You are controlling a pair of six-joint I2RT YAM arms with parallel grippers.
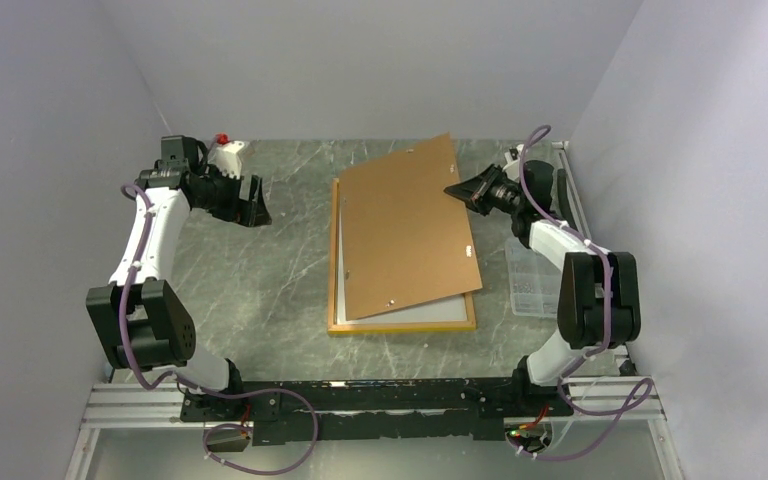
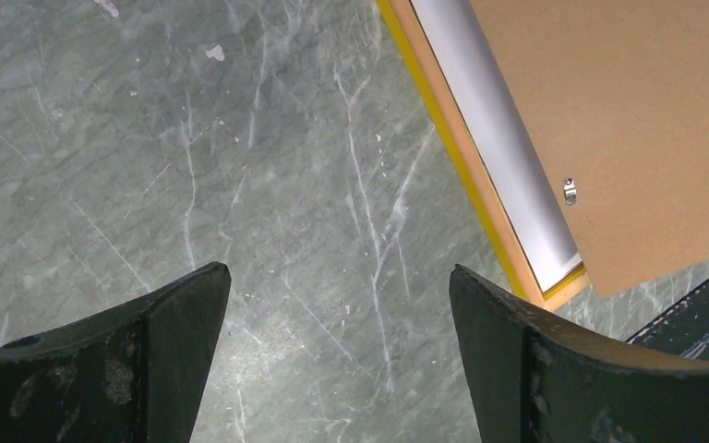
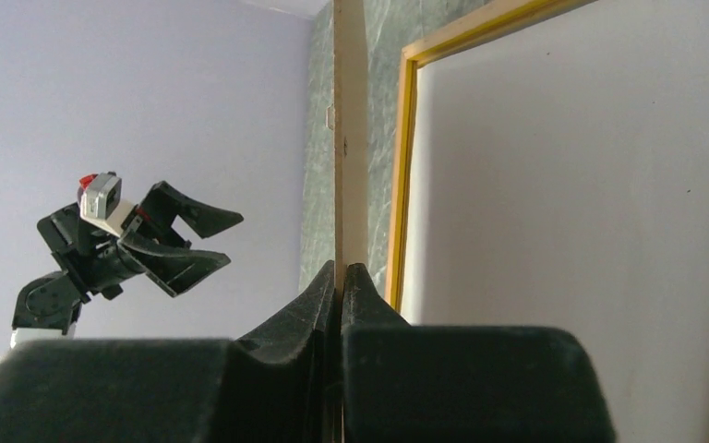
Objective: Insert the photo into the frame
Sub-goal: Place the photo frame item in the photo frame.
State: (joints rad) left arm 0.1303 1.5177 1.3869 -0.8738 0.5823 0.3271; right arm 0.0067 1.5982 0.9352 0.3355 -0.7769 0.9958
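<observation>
Right gripper (image 3: 342, 269) apparently pinches one board (image 1: 405, 235); one frame (image 1: 400, 327).

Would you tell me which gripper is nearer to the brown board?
Right. The right gripper is shut on the right edge of the board; the left gripper hangs open over the table, left of the frame, apart from the board.

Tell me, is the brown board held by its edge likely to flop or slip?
Probably stiff: the board looks flat though the right pincer grips just one edge. Thin, so likely light. Its smooth face might slip or pivot in so small a grip.
</observation>
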